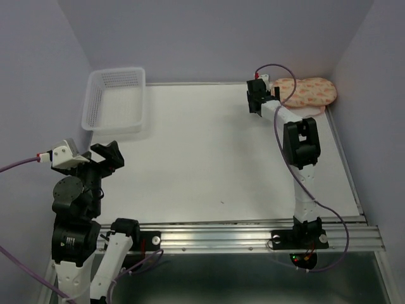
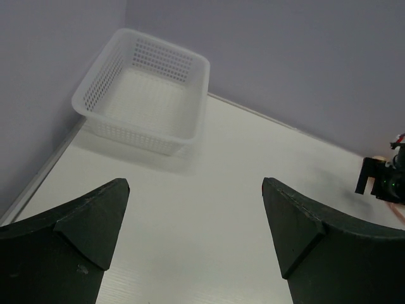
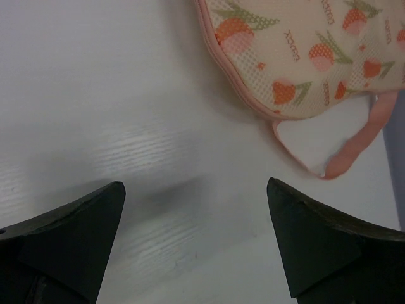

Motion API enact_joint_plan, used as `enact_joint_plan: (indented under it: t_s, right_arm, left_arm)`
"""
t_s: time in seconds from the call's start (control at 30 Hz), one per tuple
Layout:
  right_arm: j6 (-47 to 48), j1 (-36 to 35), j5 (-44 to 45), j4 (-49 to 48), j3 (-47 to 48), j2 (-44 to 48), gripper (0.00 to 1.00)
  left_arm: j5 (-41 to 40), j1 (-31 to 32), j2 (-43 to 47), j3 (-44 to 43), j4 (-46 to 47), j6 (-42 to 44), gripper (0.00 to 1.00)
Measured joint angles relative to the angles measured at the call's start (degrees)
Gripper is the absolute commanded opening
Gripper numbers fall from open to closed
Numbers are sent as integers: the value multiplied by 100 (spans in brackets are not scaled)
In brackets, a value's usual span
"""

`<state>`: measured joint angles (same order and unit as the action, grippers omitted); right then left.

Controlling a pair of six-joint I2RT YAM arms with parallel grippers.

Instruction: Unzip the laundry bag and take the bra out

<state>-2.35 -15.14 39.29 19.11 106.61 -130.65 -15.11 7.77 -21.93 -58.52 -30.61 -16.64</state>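
Just beside the laundry bag point(image 3: 297, 50), we hold our right gripper point(image 3: 196, 190) with its jaws spread wide and nothing between them, above bare table point(image 1: 209, 158). The bag's pink loop point(image 3: 354, 149) lies just past one finger. The bag lies flat, its zipper edging toward us. Well apart from the bag, our left gripper point(image 2: 196, 187) is likewise wide and empty, facing a white mesh basket point(image 2: 126, 130) across the table from the bag.

Laundry bag point(image 1: 310, 93) in far right corner; right gripper point(image 1: 255, 100) near.
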Motion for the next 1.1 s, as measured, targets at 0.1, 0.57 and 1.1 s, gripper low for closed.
enact_joint_plan:
  t_s: [0.1, 0.57, 1.1]
  right_arm:
    - [835, 17, 389, -535, 317, -658, 100]
    - [4802, 293, 1519, -4264, 859, -2063, 99]
    - [4725, 605, 1128, -4430, 415, -2124, 1]
  left_arm:
    - [-17, 0, -92, -136, 2, 52, 99]
    - [94, 0, -859, -433, -7, 264, 99]
    - [199, 0, -1060, -365, 127, 170, 99]
